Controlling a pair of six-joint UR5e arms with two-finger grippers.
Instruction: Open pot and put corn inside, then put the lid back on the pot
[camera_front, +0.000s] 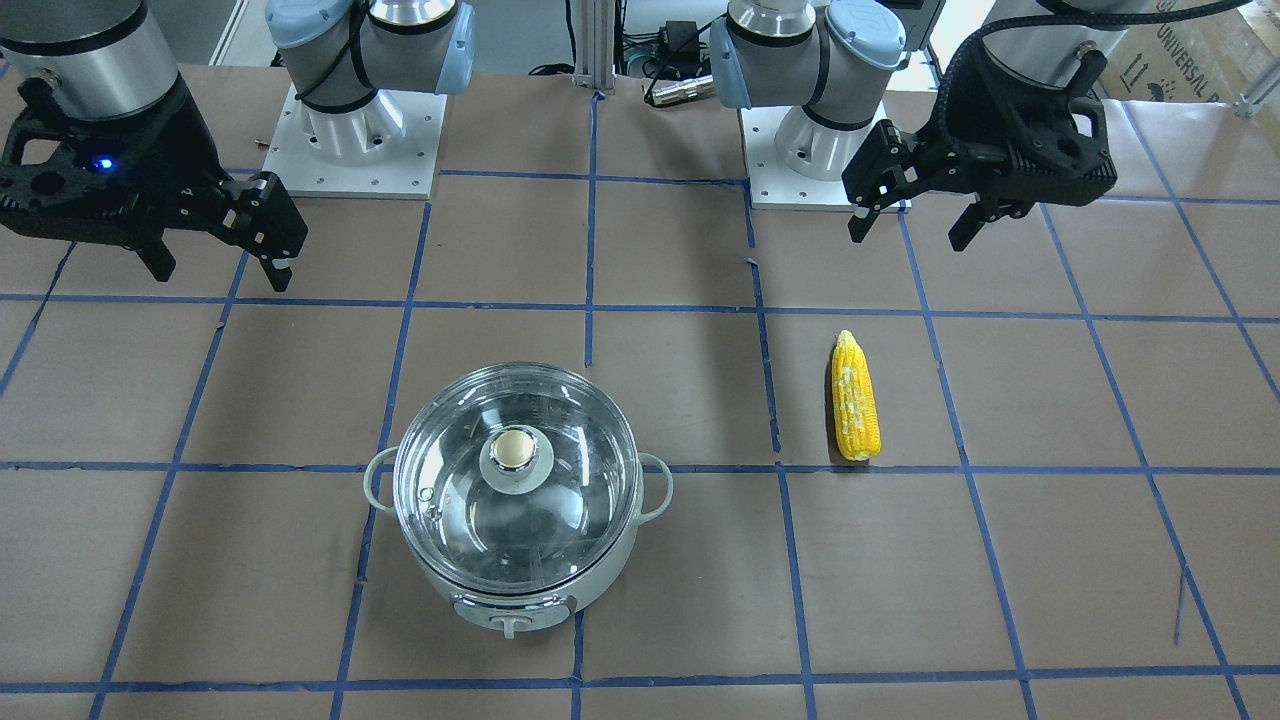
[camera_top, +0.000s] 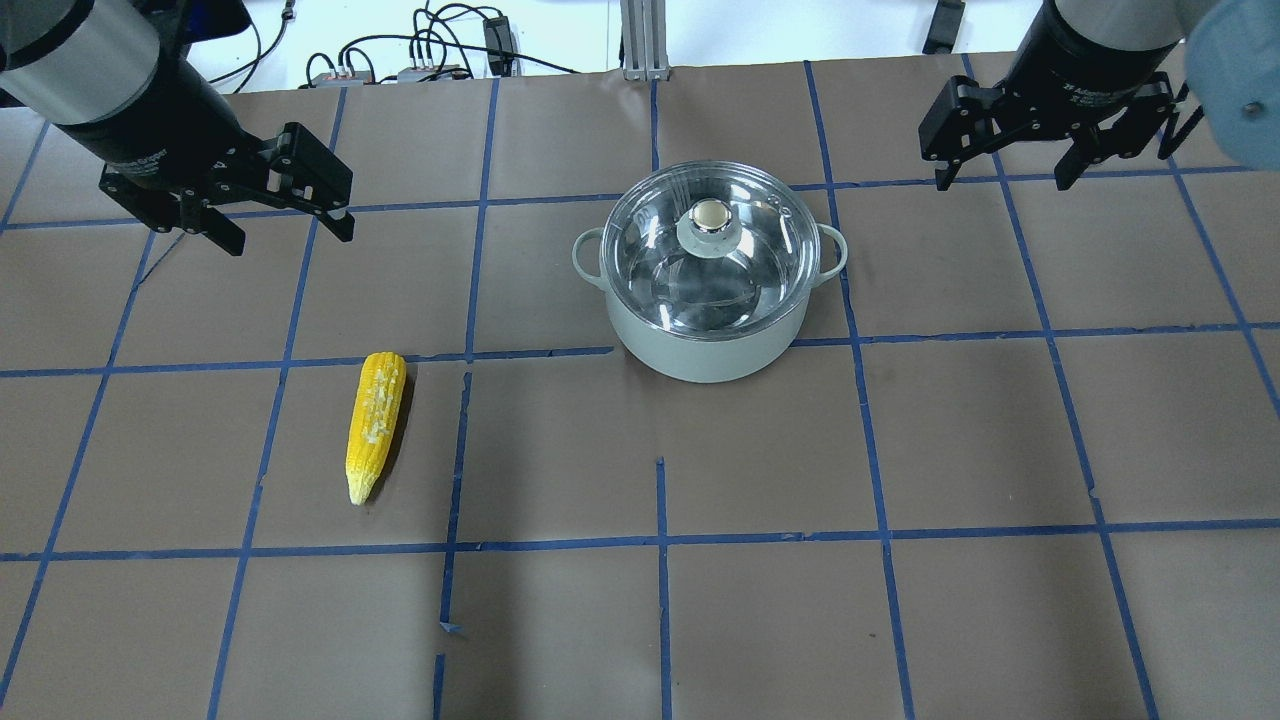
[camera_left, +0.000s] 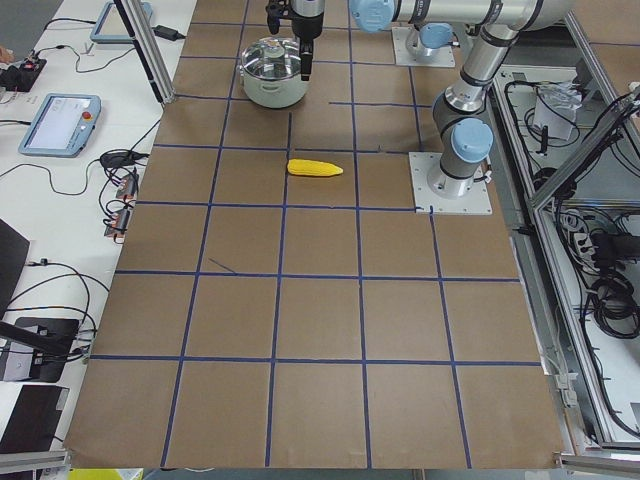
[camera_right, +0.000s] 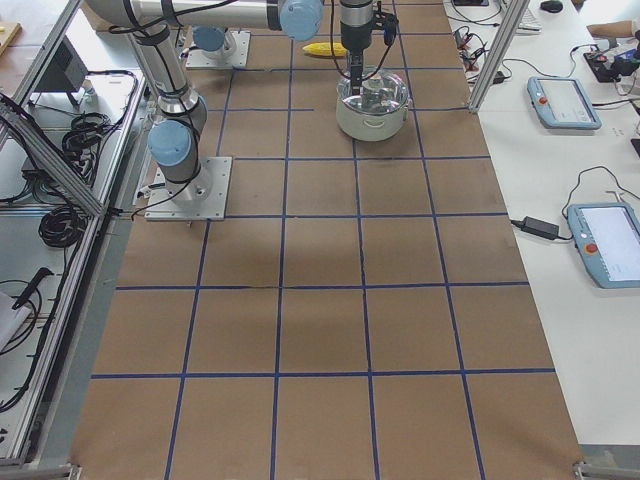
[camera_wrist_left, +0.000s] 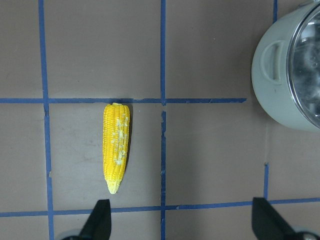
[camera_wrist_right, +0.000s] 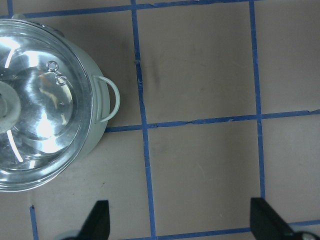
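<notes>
Jaws wide, left arm (camera_top: 130, 110) near corn (camera_top: 375, 425) (right arm (camera_top: 1080, 50) near pot (camera_top: 700, 350))

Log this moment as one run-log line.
lid: on pot | corn: lying on table, apart from pot | left gripper: open, empty | right gripper: open, empty | step: none done

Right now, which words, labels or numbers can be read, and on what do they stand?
"UNIVERSAL R", cut off at the picture's edge: on the cardboard box.
White print on the left arm's wrist and right arm's wrist: too blurred to read.
The pot, lid, corn: no text.
</notes>
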